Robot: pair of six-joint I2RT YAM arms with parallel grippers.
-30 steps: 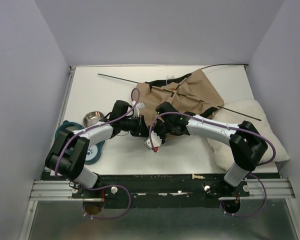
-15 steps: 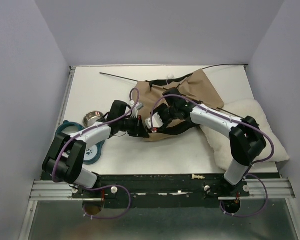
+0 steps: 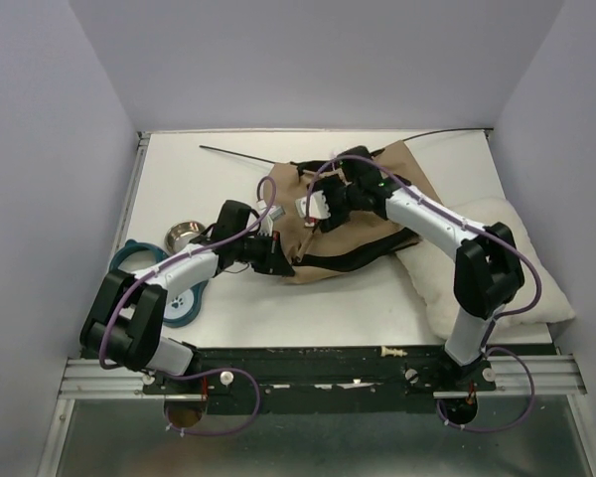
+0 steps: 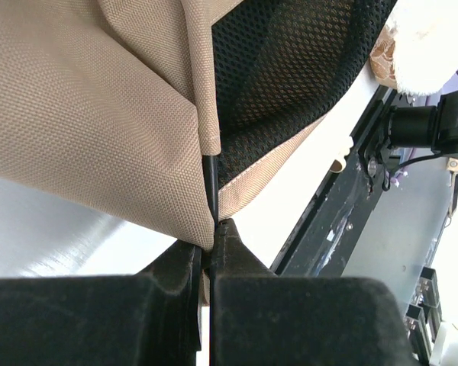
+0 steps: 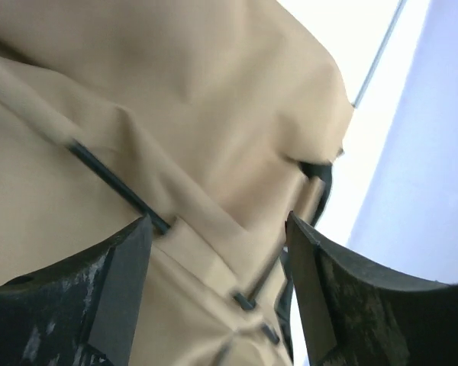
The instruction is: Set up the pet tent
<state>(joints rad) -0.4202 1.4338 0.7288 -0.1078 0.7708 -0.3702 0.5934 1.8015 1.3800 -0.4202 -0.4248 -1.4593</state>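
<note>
Tan pet tent (image 3: 368, 214) lay collapsed on the far half of the table (image 3: 199, 189), fabric bunched, black trim along its near edge, its right side touching the white cushion (image 3: 497, 268). One thin black pole (image 3: 240, 153) stuck out of the fabric to the far left, flat on the tabletop. A second thin one arced off toward the far right corner.

At the tent's near-left edge the left gripper (image 4: 211, 238) was clamped tight. In the wrist view both fingers were pressed together on the tan hem, right where a black pole end ran into the seam, with black mesh (image 4: 290, 69) just beyond.

Over the upper left part of the tent the right gripper (image 5: 217, 221) had its jaws spread wide — tan fabric filled the gap, nothing pinched. Short pole sections showed between sleeve loops there.

A steel bowl (image 3: 184, 236) and a teal paw-print dish (image 3: 187, 301) sat by the left arm, apart from the tent.
</note>
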